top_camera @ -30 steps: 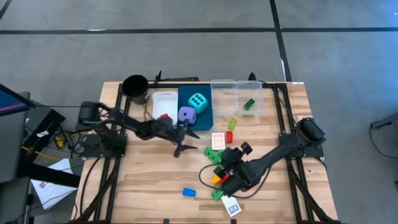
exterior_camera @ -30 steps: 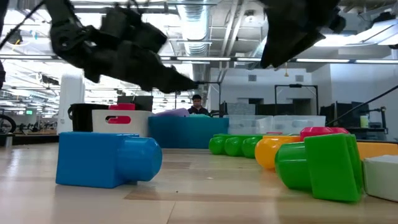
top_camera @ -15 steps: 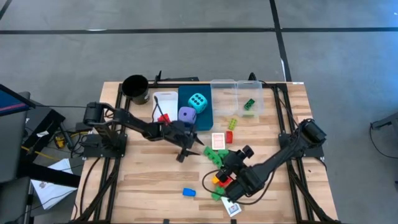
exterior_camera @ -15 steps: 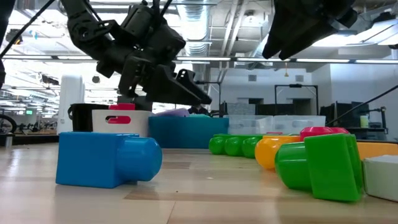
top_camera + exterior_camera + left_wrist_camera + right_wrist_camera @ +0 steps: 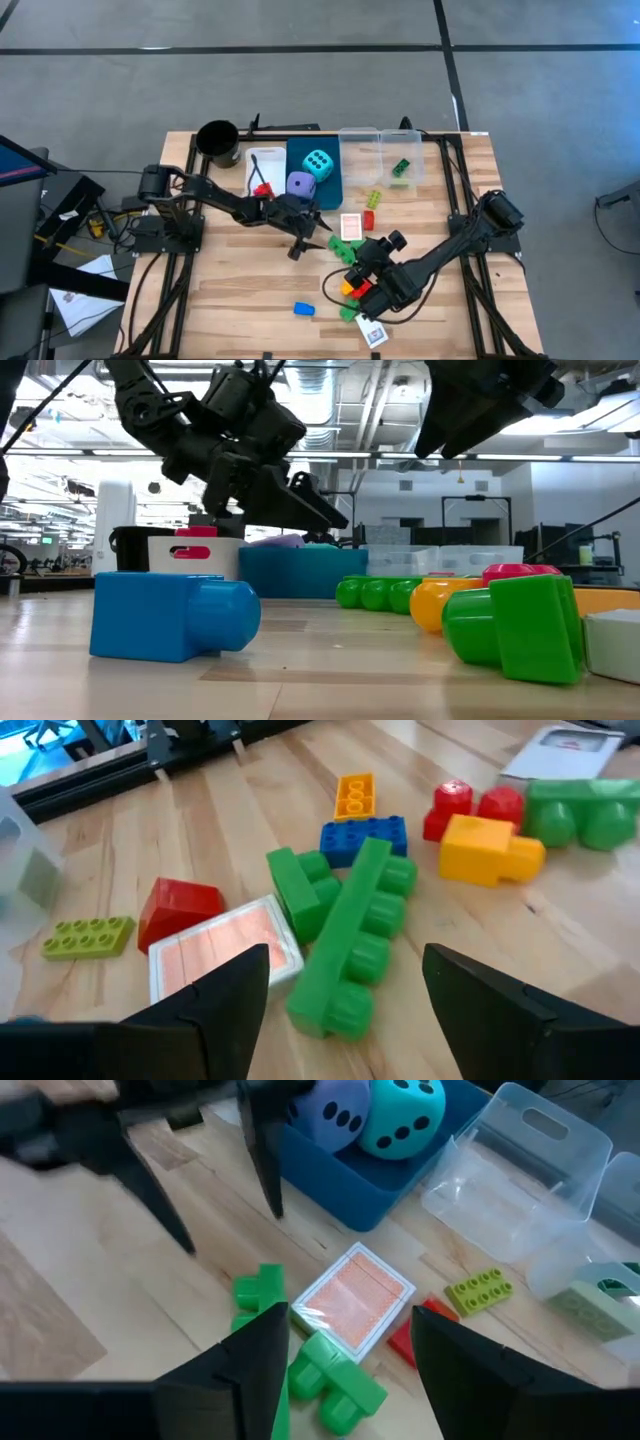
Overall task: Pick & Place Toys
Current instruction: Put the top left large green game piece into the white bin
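Both grippers hung empty with jaws apart over the brick pile just in front of the blue bin: the left gripper at its left edge, the right gripper above its middle. So close, they could collide. Closing on the interlocked green bricks might drag the card along.

A cyan die and a purple die, both black-dotted, sit in a blue bin. The card is orange-patterned, white-edged; long bricks are green.
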Robot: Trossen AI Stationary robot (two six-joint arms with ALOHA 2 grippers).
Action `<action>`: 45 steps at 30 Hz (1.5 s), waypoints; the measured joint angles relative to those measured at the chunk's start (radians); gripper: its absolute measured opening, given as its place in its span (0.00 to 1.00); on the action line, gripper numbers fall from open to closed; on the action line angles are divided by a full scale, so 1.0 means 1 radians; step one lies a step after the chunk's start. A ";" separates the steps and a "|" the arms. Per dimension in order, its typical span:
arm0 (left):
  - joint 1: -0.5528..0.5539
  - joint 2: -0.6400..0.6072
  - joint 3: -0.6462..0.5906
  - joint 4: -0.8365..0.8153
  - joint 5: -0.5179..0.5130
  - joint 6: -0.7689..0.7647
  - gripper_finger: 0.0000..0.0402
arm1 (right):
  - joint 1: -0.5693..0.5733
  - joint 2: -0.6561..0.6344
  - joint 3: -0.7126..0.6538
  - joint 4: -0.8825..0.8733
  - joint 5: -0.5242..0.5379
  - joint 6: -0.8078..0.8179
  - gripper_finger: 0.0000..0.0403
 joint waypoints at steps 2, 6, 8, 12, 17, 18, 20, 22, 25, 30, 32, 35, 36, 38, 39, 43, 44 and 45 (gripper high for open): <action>-0.004 0.043 0.032 0.000 0.000 -0.001 0.64 | 0.000 0.000 0.000 0.000 0.003 -0.003 0.50; -0.007 0.131 0.088 -0.004 -0.002 -0.001 0.64 | -0.003 0.000 0.000 0.002 0.003 -0.003 0.50; -0.007 0.161 0.106 -0.025 -0.003 0.002 0.64 | 0.001 0.000 0.000 0.002 0.003 -0.003 0.50; -0.009 0.184 0.129 -0.090 -0.003 0.012 0.64 | 0.011 0.000 0.000 0.002 0.003 -0.003 0.51; -0.009 0.205 0.150 -0.108 -0.017 0.051 0.64 | 0.012 0.000 0.000 0.017 0.003 -0.003 0.51; -0.009 0.203 0.153 -0.106 -0.018 0.052 0.64 | 0.011 0.000 0.000 0.018 0.003 -0.003 0.51; -0.009 0.203 0.154 -0.116 -0.019 0.052 0.64 | 0.011 0.000 0.000 0.021 0.005 -0.003 0.50; -0.009 0.204 0.153 -0.120 -0.019 0.052 0.64 | 0.011 0.000 0.000 0.021 0.005 -0.004 0.50; -0.009 0.204 0.153 -0.123 -0.019 0.052 0.62 | 0.011 0.000 0.000 0.020 0.005 -0.004 0.50; -0.009 0.203 0.153 -0.127 -0.019 0.053 0.54 | 0.011 0.000 0.000 0.019 0.005 -0.003 0.50; -0.010 0.203 0.153 -0.127 -0.019 0.052 0.49 | 0.011 0.000 0.000 0.019 0.005 -0.003 0.50; -0.011 0.203 0.154 -0.131 -0.019 0.052 0.41 | 0.011 0.000 0.000 0.020 0.005 -0.003 0.50; -0.011 0.202 0.154 -0.132 -0.018 0.049 0.37 | 0.011 0.000 0.000 0.020 0.005 -0.003 0.50; -0.011 0.200 0.155 -0.133 -0.010 0.029 0.29 | 0.011 0.000 0.000 0.021 0.005 -0.003 0.50; -0.011 0.199 0.156 -0.135 -0.011 0.015 0.25 | 0.011 0.000 0.000 0.021 0.005 -0.003 0.50; -0.010 0.197 0.155 -0.135 -0.011 -0.019 0.21 | 0.011 0.000 0.000 0.022 0.006 -0.003 0.50; -0.011 0.194 0.154 -0.136 -0.014 -0.019 0.21 | 0.011 0.000 0.000 0.022 0.006 -0.003 0.50; -0.011 0.194 0.153 -0.133 -0.017 -0.020 0.21 | 0.011 0.000 0.000 0.022 0.006 -0.003 0.50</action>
